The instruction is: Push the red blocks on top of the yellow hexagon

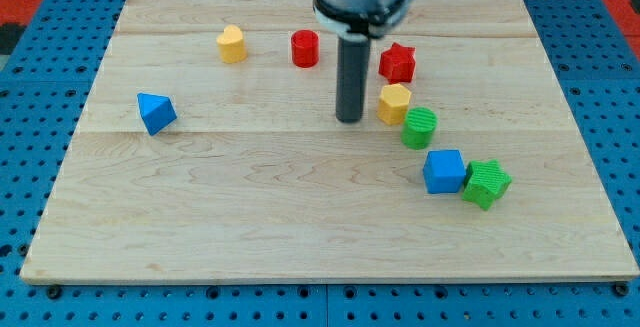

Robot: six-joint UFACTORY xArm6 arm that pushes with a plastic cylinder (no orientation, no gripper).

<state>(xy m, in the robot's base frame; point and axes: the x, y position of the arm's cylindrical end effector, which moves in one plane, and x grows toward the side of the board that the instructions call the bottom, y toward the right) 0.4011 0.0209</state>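
Observation:
My tip (349, 119) rests on the board just left of the yellow hexagon (394, 103), with a small gap between them. A red star (397, 62) sits just above the hexagon. A red cylinder (305, 48) stands above and left of my tip, near the view's top. A second yellow block, heart-like in shape (231, 44), lies left of the red cylinder.
A green cylinder (419, 127) touches the hexagon's lower right. A blue cube (443, 171) and a green star (486, 183) sit side by side at lower right. A blue triangular block (155, 113) lies at the left. The wooden board (250, 227) lies on a blue pegboard.

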